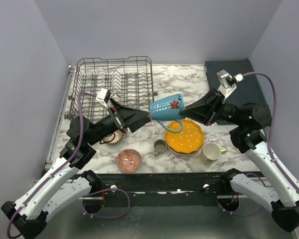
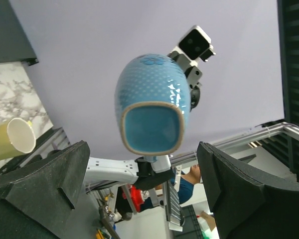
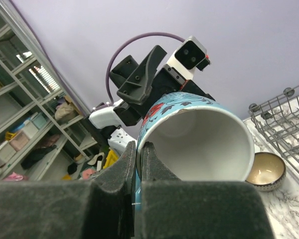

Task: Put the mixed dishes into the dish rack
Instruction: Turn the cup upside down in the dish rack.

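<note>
Right gripper point(image 3: 138, 160) pinches blue mug point(image 1: 167, 107) rim.
My left gripper point(image 2: 143, 152) gapes at its base, left of orange plate point(image 1: 190, 138); dish rack point(image 1: 114, 59) upper-left.

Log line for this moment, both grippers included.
blue mug: aloft, on its side | right gripper: shut on its rim | left gripper: open, facing its base | dish rack: mug not yet in

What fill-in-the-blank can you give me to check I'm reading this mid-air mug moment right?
1. The right gripper pinches the blue mug at its ____.
2. The left gripper, facing the mug's base, is ____.
3. The small grey cup stands on the ____ side of the orange plate.
Missing words: rim; open; left.
</note>
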{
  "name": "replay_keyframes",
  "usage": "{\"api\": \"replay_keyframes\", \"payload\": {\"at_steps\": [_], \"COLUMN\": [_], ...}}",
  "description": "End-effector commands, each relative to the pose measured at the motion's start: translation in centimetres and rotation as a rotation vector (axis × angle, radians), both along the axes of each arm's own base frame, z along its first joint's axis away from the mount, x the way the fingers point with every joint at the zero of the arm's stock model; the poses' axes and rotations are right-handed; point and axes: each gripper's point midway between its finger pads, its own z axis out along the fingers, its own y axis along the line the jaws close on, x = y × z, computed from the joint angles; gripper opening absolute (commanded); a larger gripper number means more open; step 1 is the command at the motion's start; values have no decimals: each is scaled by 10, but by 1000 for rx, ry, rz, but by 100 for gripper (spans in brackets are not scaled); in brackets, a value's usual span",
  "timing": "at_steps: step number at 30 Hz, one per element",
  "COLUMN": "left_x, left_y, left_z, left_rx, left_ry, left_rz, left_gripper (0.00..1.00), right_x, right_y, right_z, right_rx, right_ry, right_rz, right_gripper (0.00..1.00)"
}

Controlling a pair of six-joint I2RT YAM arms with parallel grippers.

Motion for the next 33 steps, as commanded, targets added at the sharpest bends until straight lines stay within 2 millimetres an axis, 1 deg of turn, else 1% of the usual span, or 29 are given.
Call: {"api": "replay_keyframes", "payload": {"at_steps": [1,8,10,12,14,18,22,26,33], "left_x": [-12,-14,-14,-14,-15,-18,-22,-26,-31], "left_y": [3,3,2,3,3,3,4,8,11], "left_z": [23,26,25,25,26,27,25,25,29], "left_rx": [-70,-71,-68,-66,-68,-65,-57,-53,-56], "left_ry": [-49,-59,-60,-61,-62,-69,-70,-74,-84], "left_rz": [-45,-52,-52,-51,-52,-62,-76,-70,-73], "left_gripper": [99,99,99,99,99,99,99,99,99], "right_x": [-13,-11,-14,-21,-23,-22,-20,-17,-13], "right_y": [-2,9,18,31,40,50,53,51,52], "right_z": [22,21,20,20,19,18,18,21,20], "right_rx": [54,54,51,38,27,24,25,25,10], "right_ry": [-89,-86,-94,-110,-113,-124,-133,-145,-135], "right_rz": [24,49,67,88,88,88,80,46,32], "right_gripper": [1,1,1,1,1,1,1,1,1]}}
